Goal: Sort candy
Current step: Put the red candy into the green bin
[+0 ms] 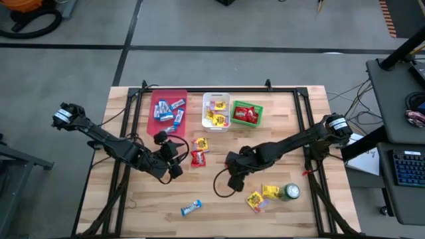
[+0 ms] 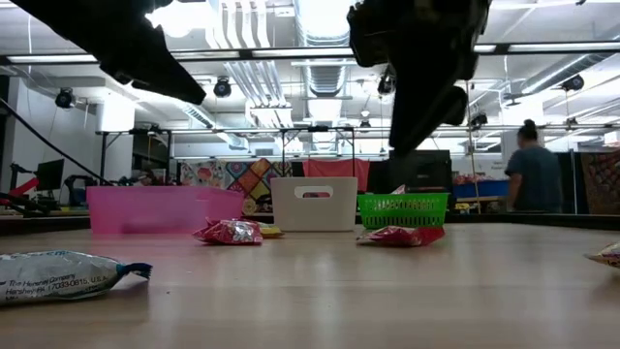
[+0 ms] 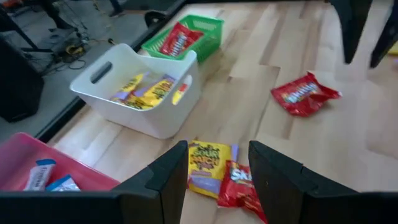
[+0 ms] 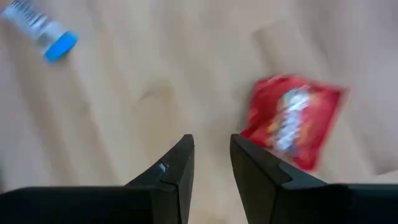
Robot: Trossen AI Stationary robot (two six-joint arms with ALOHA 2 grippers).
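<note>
the blue-and-silver bar (image 2: 63,274) lying nearest the low camera carries small print that reads "hershey company"; the yellow packet (image 3: 208,167) and the red packet (image 3: 242,190) in front of the left end effector (image 3: 217,171) bear bold lettering, too partial to read surely. these two lie touching near the middle of the wooden worktop (image 1: 133,206). along the far edge stand three plastic bins: a pink bin (image 1: 159,96) holding blue bars, a white bin (image 1: 216,111) with handle slots holding yellow packets, and a green mesh basket (image 1: 247,114) holding red packets. another red packet (image 4: 291,121), crinkled and glossy, lies just beside the right end effector (image 4: 211,165). two yellow packets (image 1: 262,196) sit beside a round green can (image 1: 289,192) near the front right corner. both end effectors stand partly open and hold nothing. a person (image 2: 531,174) stands in the room behind.
</note>
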